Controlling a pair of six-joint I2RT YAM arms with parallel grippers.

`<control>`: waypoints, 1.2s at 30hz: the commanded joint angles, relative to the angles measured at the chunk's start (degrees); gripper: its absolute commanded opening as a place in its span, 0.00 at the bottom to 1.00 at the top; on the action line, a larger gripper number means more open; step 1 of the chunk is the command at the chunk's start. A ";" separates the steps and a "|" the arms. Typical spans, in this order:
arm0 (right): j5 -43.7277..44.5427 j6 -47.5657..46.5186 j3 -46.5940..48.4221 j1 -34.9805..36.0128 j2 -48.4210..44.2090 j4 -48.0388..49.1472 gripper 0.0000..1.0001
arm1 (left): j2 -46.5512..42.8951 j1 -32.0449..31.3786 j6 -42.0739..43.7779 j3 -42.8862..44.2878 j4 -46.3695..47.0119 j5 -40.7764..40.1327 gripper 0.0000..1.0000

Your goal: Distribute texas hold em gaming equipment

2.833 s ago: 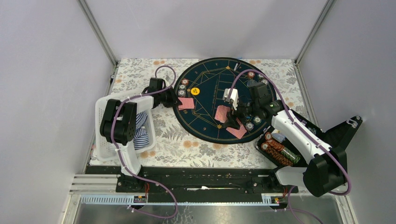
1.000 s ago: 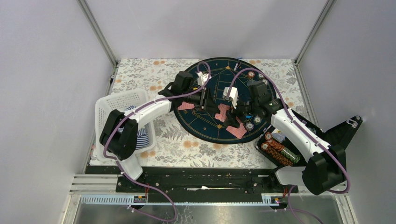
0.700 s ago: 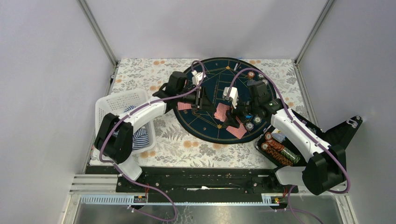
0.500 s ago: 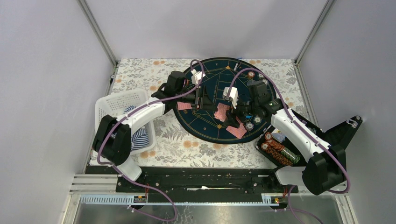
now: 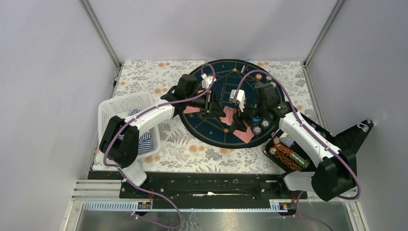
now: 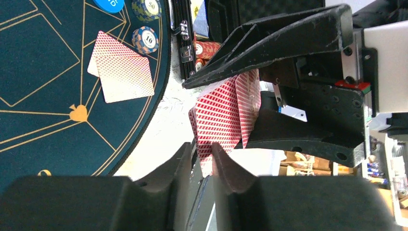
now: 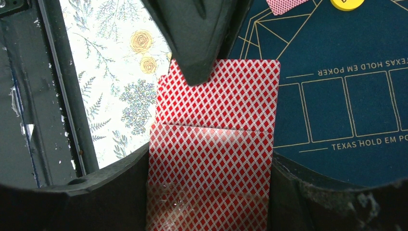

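Two grippers meet above the round dark blue mat [image 5: 211,131] with gold lines.

Right gripper [image 5: 239,118]: clamped on a fan of red-backed playing cards [image 6: 226,110], one finger above and one below. The fan is held off the mat, near its middle.

Left gripper [image 6: 201,149]: its fingers stand close together with the lower corner of the fan between them. Whether they actually pinch a card cannot be told. From the right wrist, a left finger overlaps the far edge of the top card [image 7: 219,91], which sits offset from the cards under it.

On the mat:
- Pair of overlapping face-down cards [image 6: 122,67] near the right edge.
- Two poker chip stacks [image 6: 145,39] just beside that pair.
- Blue disc [image 6: 109,4] close by the chips.
- Yellow disc [image 7: 347,3] on the far side.
- Further face-down cards [image 5: 191,109] at the left edge.

Off the mat:
- Open black case [image 5: 288,154] with rows of chips to the right.
- White basket [image 5: 108,115] holding a striped cloth [image 5: 144,143] to the left.
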 commanded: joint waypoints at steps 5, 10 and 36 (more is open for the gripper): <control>-1.96 0.13 3.15 0.55 -1.76 2.05 0.00 | -3.39 2.27 -0.93 -1.33 4.21 1.54 0.17; -1.50 0.03 2.98 0.55 -1.43 1.93 0.00 | -4.93 2.28 -3.73 -3.20 9.74 3.96 0.38; -2.33 0.40 3.34 0.55 -2.10 2.01 0.00 | -2.99 1.09 -2.88 -2.29 6.70 1.55 0.16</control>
